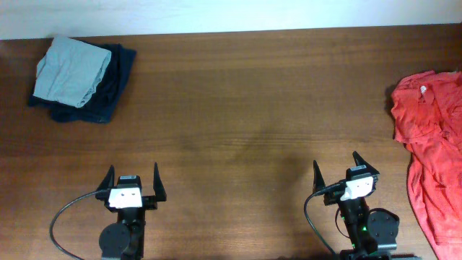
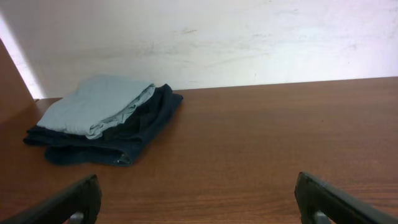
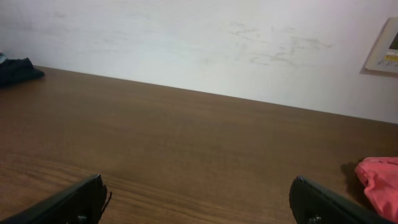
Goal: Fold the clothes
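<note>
Brown wood-grain surface (image 1: 238,108) fills most of overhead view. Far left corner: pale grey-green folded garment (image 1: 72,71) lies on top of dark navy folded garment (image 1: 114,87), touching. Navy one sticks out at right side & near edge. Stack sits close to back edge, w/ white wall (image 2: 249,37) behind it. Left wrist view: grey-green piece slightly rumpled, layers showing at its right edge. Right wrist view: beige plate (image 3: 385,46) on wall, upper right, w/ small yellow patch; too blurred to read.
</note>
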